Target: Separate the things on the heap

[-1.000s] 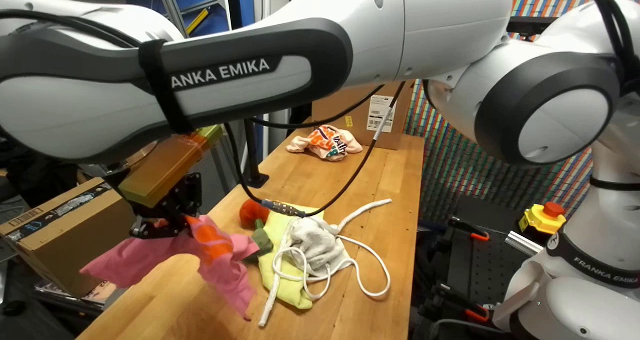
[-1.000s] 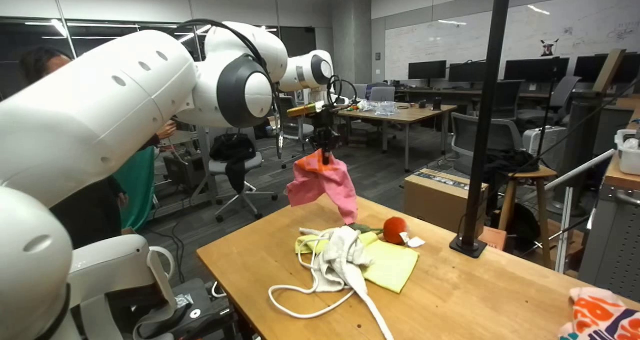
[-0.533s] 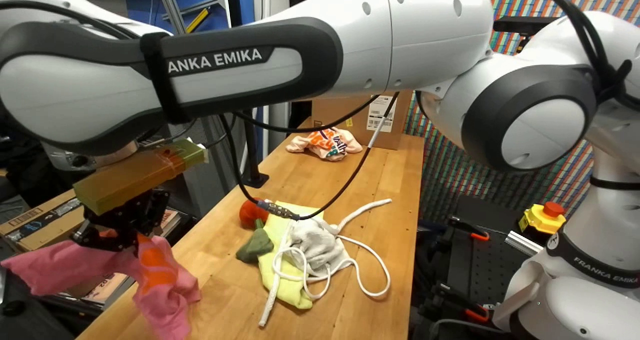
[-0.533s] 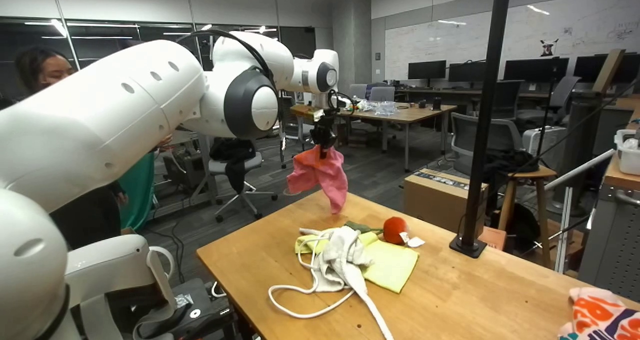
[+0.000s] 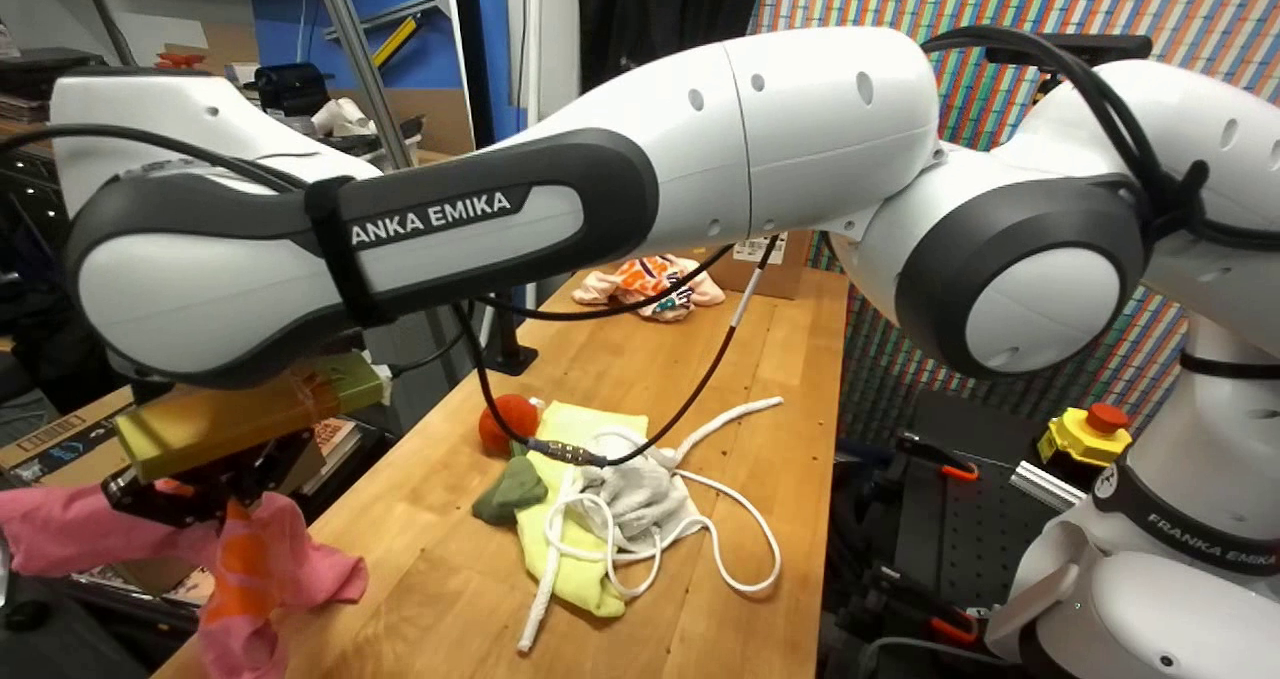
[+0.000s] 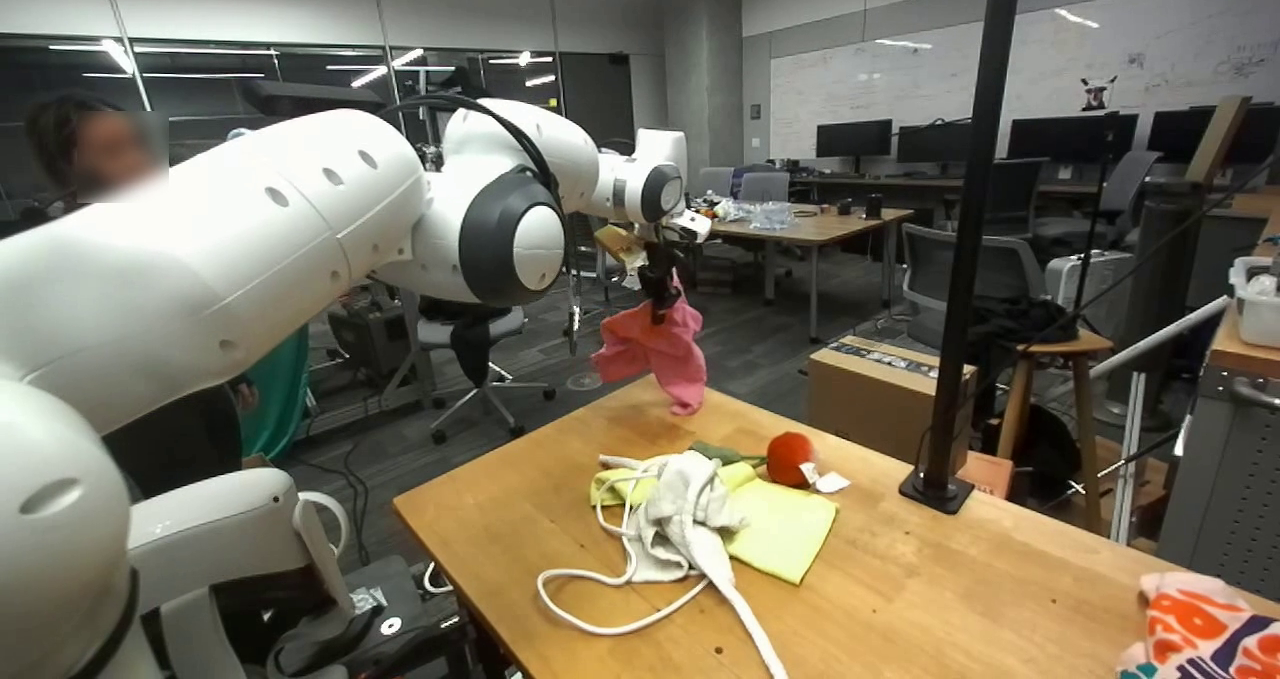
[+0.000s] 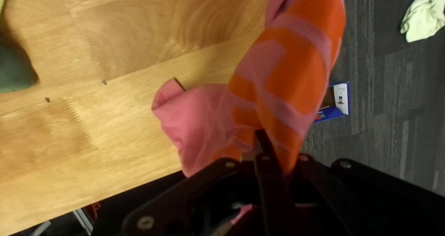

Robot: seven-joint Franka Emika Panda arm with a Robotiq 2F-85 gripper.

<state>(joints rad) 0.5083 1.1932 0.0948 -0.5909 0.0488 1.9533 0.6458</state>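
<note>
Black and hard-edged, the claw [image 6: 658, 313] had its jaws drawn together on a pink cloth [image 7: 257, 90], pinching it so that the loose ends dangled in limp, pointed folds. The fabric looked thin and soft, with a broad orange patch crossed by pale bands. In the wrist view, it hung partly over the wooden table [image 7: 121, 121], whose grain was broken by zigzag joints, and partly over the streaked grey floor [image 7: 389, 135]; whether its lowest tip brushed the wood, I could not tell.

Apart from it, the heap [image 5: 600, 519] rested low on the table. A yellow-green cloth [image 6: 785, 529] lay at the bottom, mostly flat and straight-edged; on it slumped a whitish cloth [image 5: 640, 499], rumpled into deep wrinkles. A white rope [image 6: 752, 627] ran in round loops over the yellow-green cloth and out onto bare wood. Just beside sat a red-and-green lump [image 6: 790, 459], its red end round and fuzzy, its green end blunt, with small white tags [image 6: 830, 483] by the red. Well apart, near a cardboard box [image 5: 790, 269], a peach cloth [image 6: 1205, 629] with orange and dark shapes lay crumpled.
</note>
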